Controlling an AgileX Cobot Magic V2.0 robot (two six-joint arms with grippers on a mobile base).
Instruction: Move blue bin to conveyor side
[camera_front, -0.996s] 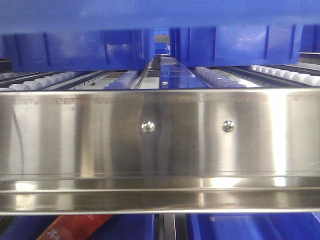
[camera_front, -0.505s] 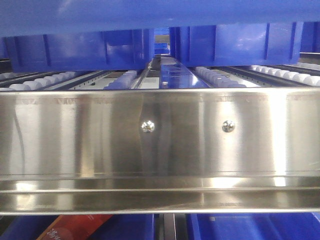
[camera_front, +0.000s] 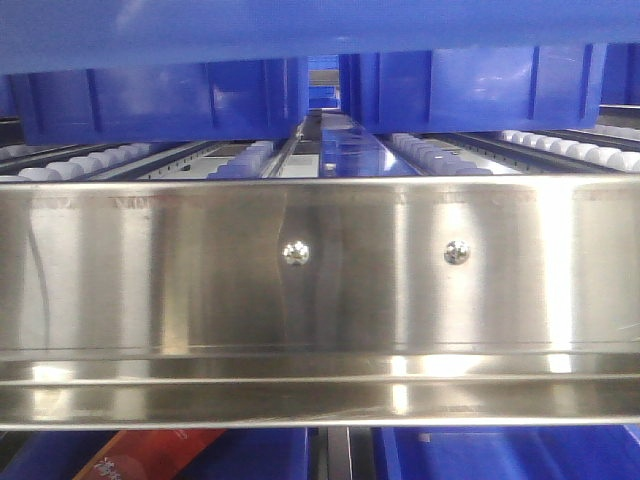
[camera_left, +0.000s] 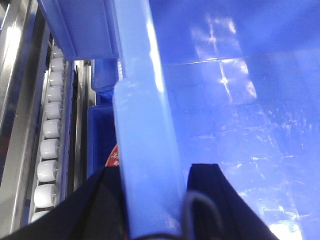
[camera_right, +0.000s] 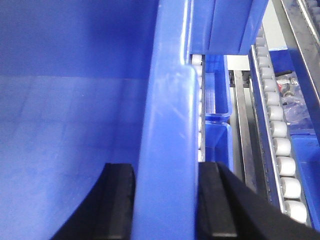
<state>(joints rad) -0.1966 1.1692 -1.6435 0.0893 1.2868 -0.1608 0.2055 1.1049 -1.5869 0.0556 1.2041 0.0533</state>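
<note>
The blue bin hangs between my arms, its rims running straight ahead. The left tool pinches one rim and the right tool pinches the opposite one. White rollers and a steel rail crowd close. I see no belt, so I cannot tell its direction.

Nothing legible; white marks on the red packet may be lettering.

White roller tracks behind a near steel rail carry a left tote and a right tote, far back.
</note>
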